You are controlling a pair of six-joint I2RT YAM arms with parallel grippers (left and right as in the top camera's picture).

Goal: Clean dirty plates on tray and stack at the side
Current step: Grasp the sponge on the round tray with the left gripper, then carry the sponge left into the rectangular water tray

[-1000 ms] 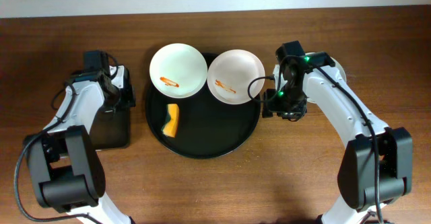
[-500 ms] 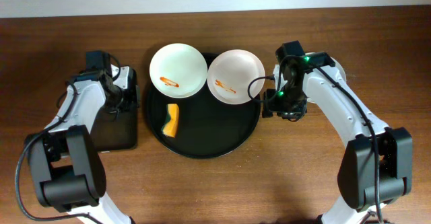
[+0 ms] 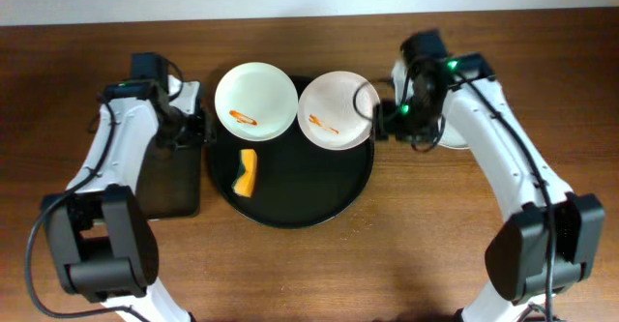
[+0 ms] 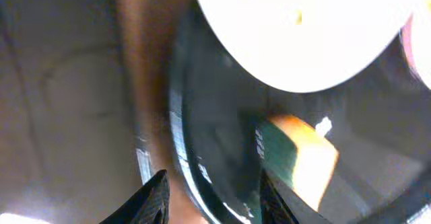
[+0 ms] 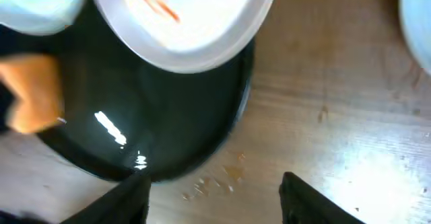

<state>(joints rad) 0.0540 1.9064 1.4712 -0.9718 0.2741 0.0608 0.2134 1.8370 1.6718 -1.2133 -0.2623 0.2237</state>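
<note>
The round black tray point(image 3: 290, 201) holds two white plates at its back. The left plate point(image 3: 255, 100) and the right plate point(image 3: 338, 109) each carry an orange smear. A third white plate point(image 3: 455, 140) lies on the wood to the right, mostly hidden under my right arm; its edge shows in the right wrist view point(image 5: 419, 22). My left gripper point(image 3: 191, 131) is open and empty, and its fingers point(image 4: 214, 200) straddle the tray's left rim point(image 4: 178, 116). My right gripper point(image 3: 385, 127) is open and empty point(image 5: 215, 197) over bare wood just beside the tray's right rim point(image 5: 236, 109).
An orange and green sponge point(image 3: 248, 172) lies on the left part of the round tray, also in the left wrist view point(image 4: 303, 157). A rectangular black tray point(image 3: 169, 182) stands to the left of the round tray. Bare wood tabletop point(image 3: 416, 245) lies to the front and right.
My left gripper has moved right to the round tray's left rim. My right gripper has moved toward the back, staying by the right plate's edge. The plates and sponge have not moved.
</note>
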